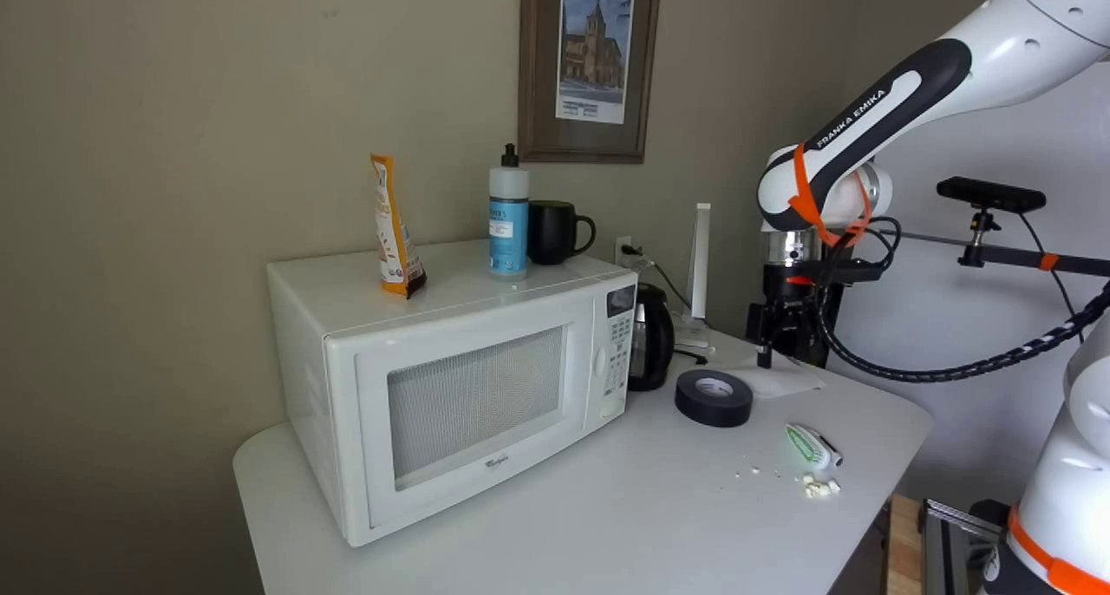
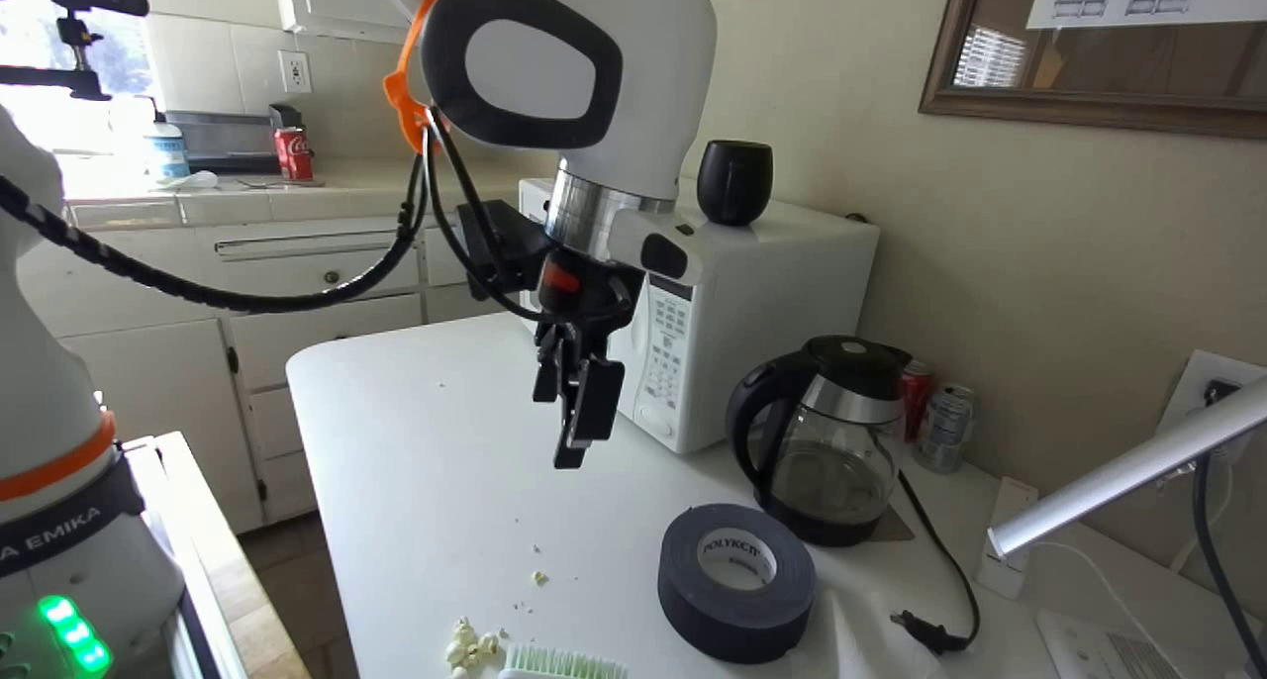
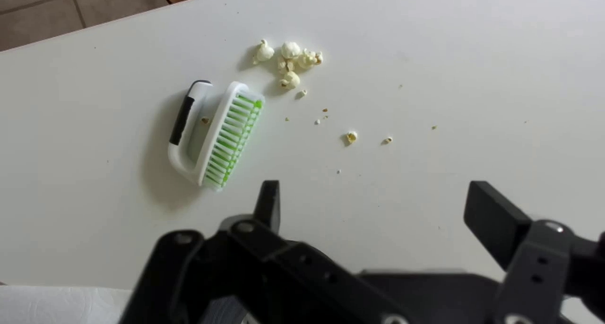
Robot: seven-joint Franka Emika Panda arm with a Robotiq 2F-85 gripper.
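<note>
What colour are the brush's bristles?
The bristles are green and white, seen best in the wrist view.

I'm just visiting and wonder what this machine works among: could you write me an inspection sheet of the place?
Surface: white table, specked with crumbs.
Things at hand: brush lying on its side; popcorn pieces beside it; roll of dark tape.
Clutter: kettle; two cans by the wall.
Gripper: open, hanging above the table, nothing seen in its grasp.
Cables: braided cable sagging from the arm; black plug lying loose on the table.
Surroundings: microwave carrying a bag, bottle and mug; framed picture on the wall.
</note>
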